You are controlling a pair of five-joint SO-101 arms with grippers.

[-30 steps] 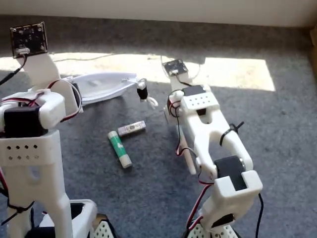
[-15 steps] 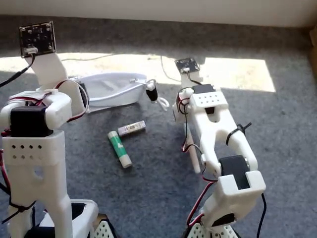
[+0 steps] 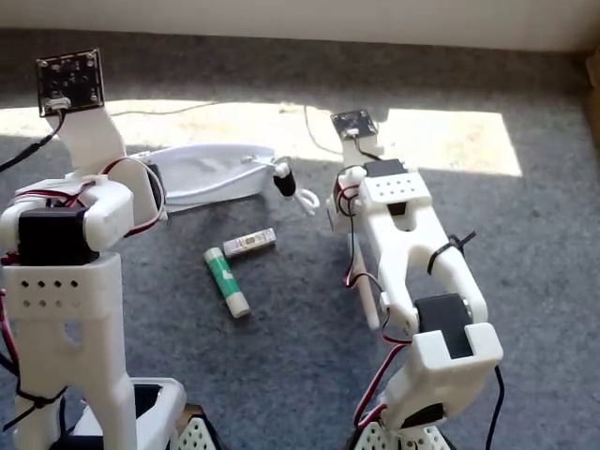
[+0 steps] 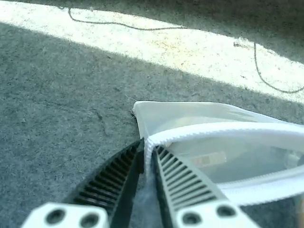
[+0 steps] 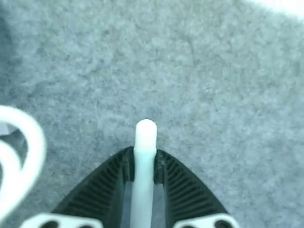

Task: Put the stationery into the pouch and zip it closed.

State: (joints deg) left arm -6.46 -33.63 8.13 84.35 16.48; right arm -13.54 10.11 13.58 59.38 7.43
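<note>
The white pouch (image 3: 211, 173) is held up above the grey carpet between the two arms. My left gripper (image 4: 146, 146) is shut on the pouch (image 4: 190, 116) at its end corner, where the zip teeth part; the mouth is open and a pale item lies inside. Beyond the pouch's other end my right gripper (image 3: 284, 178) is shut on a thin white rod. A white cord loop (image 3: 307, 200) hangs beside it. A green-and-white glue stick (image 3: 226, 281) and a small white stick-shaped item (image 3: 249, 243) lie on the carpet in front of the pouch.
Thin cables (image 3: 309, 131) trail over the sunlit strip of carpet behind the pouch. The bases of both arms stand at the near edge. Bare carpet stretches to the right of the right arm.
My right gripper has moved to the right with the thin white rod. The pouch has moved to the right too. The left arm has shifted slightly right.
</note>
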